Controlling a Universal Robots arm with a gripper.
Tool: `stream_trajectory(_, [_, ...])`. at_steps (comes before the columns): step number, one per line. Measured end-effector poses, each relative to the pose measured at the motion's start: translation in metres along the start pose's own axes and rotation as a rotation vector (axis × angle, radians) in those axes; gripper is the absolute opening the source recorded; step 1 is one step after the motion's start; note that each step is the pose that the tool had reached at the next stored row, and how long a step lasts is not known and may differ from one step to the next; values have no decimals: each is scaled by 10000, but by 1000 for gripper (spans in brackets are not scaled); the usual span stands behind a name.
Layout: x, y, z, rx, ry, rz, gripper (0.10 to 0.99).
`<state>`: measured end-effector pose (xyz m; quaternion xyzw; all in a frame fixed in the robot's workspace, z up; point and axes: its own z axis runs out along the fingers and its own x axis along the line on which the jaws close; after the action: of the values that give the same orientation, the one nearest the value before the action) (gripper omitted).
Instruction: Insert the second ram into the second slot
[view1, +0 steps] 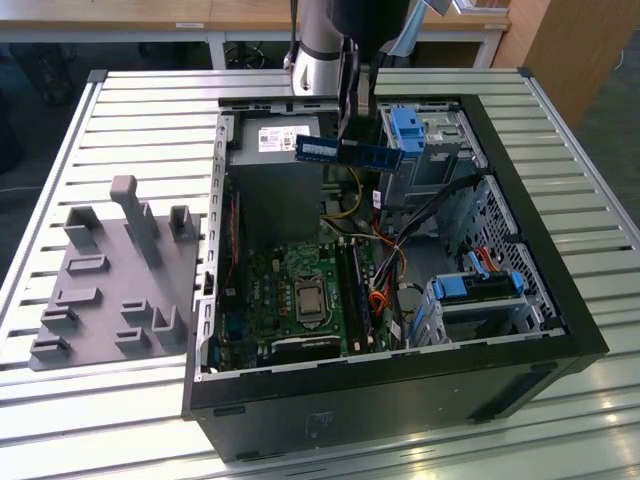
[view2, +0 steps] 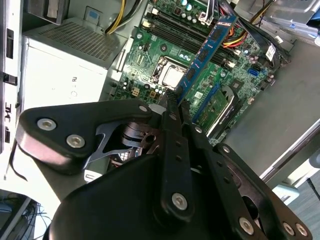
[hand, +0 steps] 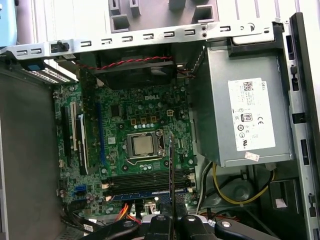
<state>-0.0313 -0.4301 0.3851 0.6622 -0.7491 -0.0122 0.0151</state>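
Pincer (view2: 175, 99) is clamping the ram (view2: 207, 47) by its edge, and you're holding it above the open case (view1: 400, 395) (well clear of the slots (hand: 150, 180)); any tilt in that grip is risking a skewed, jammed insertion.

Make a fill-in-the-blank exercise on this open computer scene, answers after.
The claw is shut on the ___ second ram. The second ram hangs ___ the motherboard, not seated. The grey fixture plate lies on the exterior view's ___ of the computer case.
Answers: blue; above; left.
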Motion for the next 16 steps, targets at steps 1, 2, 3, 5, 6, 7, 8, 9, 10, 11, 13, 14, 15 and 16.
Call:
stream_trajectory(1, [3, 0, 1, 0, 0, 1, 137])
stream_trajectory(2, [3, -1, 0, 0, 1, 0, 137])
stream_trajectory(3, [4, 0, 1, 0, 1, 0, 137])
stream_trajectory(5, [6, -1, 2, 0, 0, 14, 137])
stream_trajectory(6, [6, -1, 2, 0, 1, 21, 137])
stream_trajectory(7, [6, -1, 2, 0, 1, 29, 137])
stream_trajectory(8, [7, -1, 3, 0, -1, 36, 137])
stream_trajectory(9, [10, -1, 3, 0, -2, 40, 137])
stream_trajectory(10, [13, -2, 3, 0, 0, 42, 137])
stream_trajectory(11, [17, -2, 3, 0, -1, 44, 137])
stream_trajectory(13, [23, -3, 3, 0, -1, 47, 137])
stream_trajectory(14, [25, -3, 4, 1, -3, 48, 137])
stream_trajectory(15, [27, -4, 4, 0, -1, 49, 137])
stream_trajectory(16, [27, -4, 4, 0, 0, 51, 137])
